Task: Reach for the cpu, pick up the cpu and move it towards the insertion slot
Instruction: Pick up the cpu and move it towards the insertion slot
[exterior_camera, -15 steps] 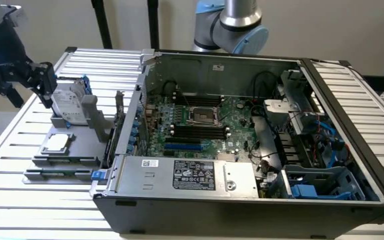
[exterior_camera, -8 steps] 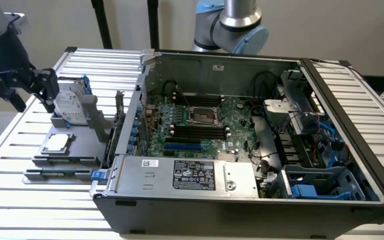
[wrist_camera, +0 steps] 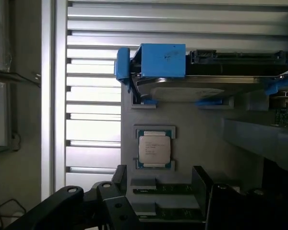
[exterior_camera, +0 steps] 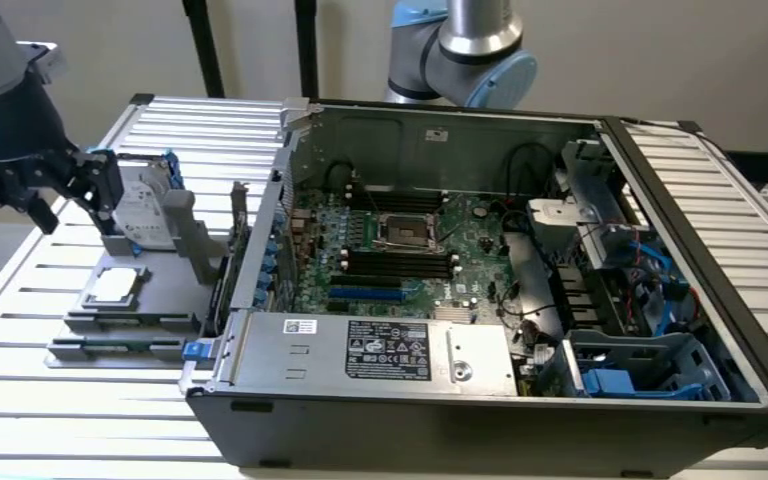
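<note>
The cpu [exterior_camera: 115, 285], a small silver square chip, lies flat in a grey holder [exterior_camera: 144, 330] on the slatted table, at the exterior view's left of the computer case. In the wrist view the cpu [wrist_camera: 154, 149] sits in its recess just ahead of my dark fingers [wrist_camera: 110, 206]. My gripper [exterior_camera: 75, 212] hangs open above and behind the cpu, beside the upright hard drive [exterior_camera: 144, 210], holding nothing. The insertion slot [exterior_camera: 404, 232], a shiny silver frame with a dark centre, sits on the green motherboard [exterior_camera: 471, 225] inside the open case.
The blue-framed hard drive [wrist_camera: 206, 76] stands on edge in the same grey holder, close to my gripper. The open black computer case [exterior_camera: 491, 400] fills the middle. A robot arm joint [exterior_camera: 471, 50] stands behind the case. The table edge [wrist_camera: 48, 96] runs beside the holder.
</note>
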You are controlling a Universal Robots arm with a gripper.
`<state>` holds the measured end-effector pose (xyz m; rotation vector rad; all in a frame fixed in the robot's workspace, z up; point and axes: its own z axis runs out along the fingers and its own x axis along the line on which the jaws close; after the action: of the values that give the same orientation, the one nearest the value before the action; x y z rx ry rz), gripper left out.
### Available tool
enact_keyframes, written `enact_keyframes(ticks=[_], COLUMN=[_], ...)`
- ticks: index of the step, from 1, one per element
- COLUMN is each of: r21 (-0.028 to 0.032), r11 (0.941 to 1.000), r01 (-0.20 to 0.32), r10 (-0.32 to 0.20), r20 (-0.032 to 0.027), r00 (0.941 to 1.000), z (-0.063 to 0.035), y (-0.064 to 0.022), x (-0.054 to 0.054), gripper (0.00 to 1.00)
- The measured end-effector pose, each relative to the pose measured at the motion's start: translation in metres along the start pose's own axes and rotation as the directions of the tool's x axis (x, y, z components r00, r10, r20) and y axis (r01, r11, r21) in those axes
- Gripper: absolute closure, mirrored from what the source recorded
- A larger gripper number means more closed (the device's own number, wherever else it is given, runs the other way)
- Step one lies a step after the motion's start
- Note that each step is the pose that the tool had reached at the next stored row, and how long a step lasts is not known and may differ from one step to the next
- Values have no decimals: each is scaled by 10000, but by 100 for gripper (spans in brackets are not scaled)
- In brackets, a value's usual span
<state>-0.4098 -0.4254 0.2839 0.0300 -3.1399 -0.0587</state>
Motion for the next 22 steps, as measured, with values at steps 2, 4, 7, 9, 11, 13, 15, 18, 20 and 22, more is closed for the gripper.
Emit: enact_keyframes(ticks=[2, 4, 7, 9, 11, 13, 15, 18, 20, 22], r21=[0, 0, 0, 0, 0, 0, 1, 0, 0, 0], r11=[10000, 10000, 10000, 10000, 10000, 10000, 10000, 10000, 10000, 10000], r01=[0, 0, 0, 0, -1, 0, 0, 0, 0, 0], r10=[0, 0, 0, 0, 1, 0, 0, 0, 0, 0], r20=[-1, -1, 0, 0, -1, 0, -1, 0, 0, 0], r00=[10000, 10000, 10000, 10000, 10000, 10000, 10000, 10000, 10000, 10000], z=[36, 72, 126, 163, 199, 236, 272, 327, 364, 400], y=[-2, -3, -5, -7, -8, -10, -12, -15, -17, -19], x=[0, 0, 0, 0, 0, 0, 0, 0, 0, 0], gripper=[35, 35, 35, 35, 35, 35, 35, 35, 35, 35])
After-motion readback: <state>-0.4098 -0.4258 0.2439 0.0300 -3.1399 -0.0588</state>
